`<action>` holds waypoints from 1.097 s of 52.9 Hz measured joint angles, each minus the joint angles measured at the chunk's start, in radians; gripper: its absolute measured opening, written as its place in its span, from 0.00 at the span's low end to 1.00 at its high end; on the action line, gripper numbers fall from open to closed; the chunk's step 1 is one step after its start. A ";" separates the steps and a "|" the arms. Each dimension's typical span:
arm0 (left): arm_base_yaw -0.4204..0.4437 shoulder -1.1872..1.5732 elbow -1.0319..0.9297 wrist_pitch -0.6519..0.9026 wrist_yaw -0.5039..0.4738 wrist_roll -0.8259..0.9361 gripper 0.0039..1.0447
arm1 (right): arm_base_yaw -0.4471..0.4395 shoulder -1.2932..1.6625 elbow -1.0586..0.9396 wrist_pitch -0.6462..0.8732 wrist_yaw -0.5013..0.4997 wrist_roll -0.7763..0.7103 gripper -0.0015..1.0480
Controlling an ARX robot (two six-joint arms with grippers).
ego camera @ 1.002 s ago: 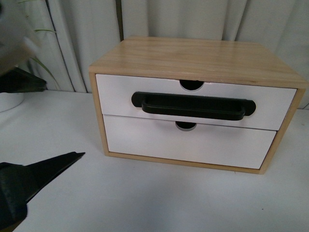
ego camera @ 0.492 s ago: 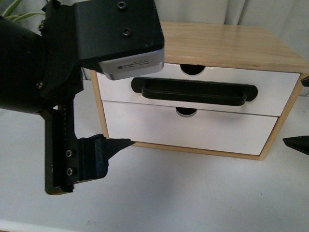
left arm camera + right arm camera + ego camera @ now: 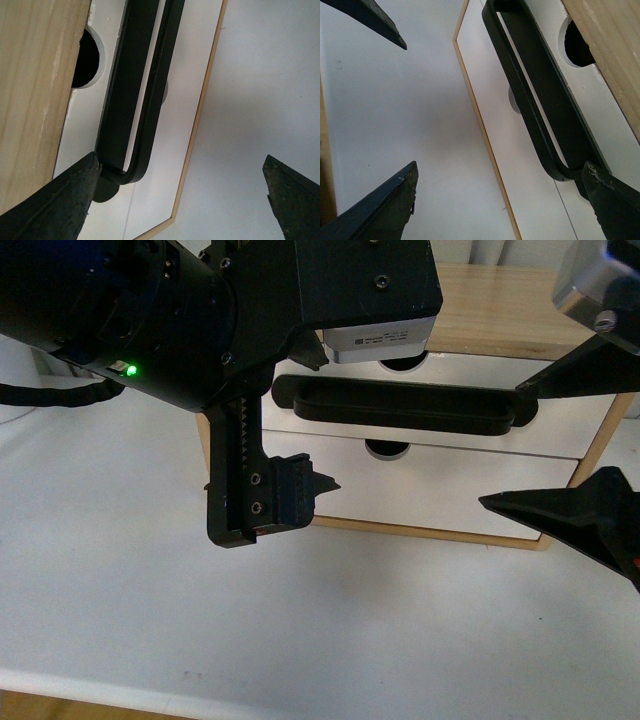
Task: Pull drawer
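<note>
The drawer (image 3: 570,430) is the upper white front of a small wooden cabinet, with a long black bar handle (image 3: 400,410) and a half-round notch (image 3: 405,365). It looks shut. My left gripper (image 3: 320,420) is open at the handle's left end, one finger above it and one (image 3: 305,490) below. In the left wrist view one fingertip (image 3: 85,175) lies next to the handle's end (image 3: 132,170). My right gripper (image 3: 510,445) is open at the right end. In the right wrist view its fingertip (image 3: 600,185) lies by the handle's bend (image 3: 560,172). Neither gripper holds anything.
Below is a plain white drawer front (image 3: 450,490) with no handle. The cabinet's wooden top (image 3: 500,310) and base edge (image 3: 430,532) frame both fronts. The cabinet stands on a white table (image 3: 300,620) whose front edge (image 3: 100,690) is near me.
Both arms have swung in towards the cabinet. The left gripper rose from low left to the handle's left end. The right gripper came in from the right edge to the handle's right end.
</note>
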 joint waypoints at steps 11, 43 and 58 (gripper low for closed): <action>0.008 0.047 0.028 -0.001 0.008 0.003 0.95 | 0.017 0.076 0.042 0.032 0.013 0.007 0.91; 0.018 0.132 0.080 -0.027 0.031 0.004 0.95 | 0.028 0.186 0.076 0.117 0.033 0.027 0.91; 0.014 0.151 0.102 -0.061 0.033 0.024 0.95 | 0.033 0.210 0.082 0.141 0.025 0.032 0.91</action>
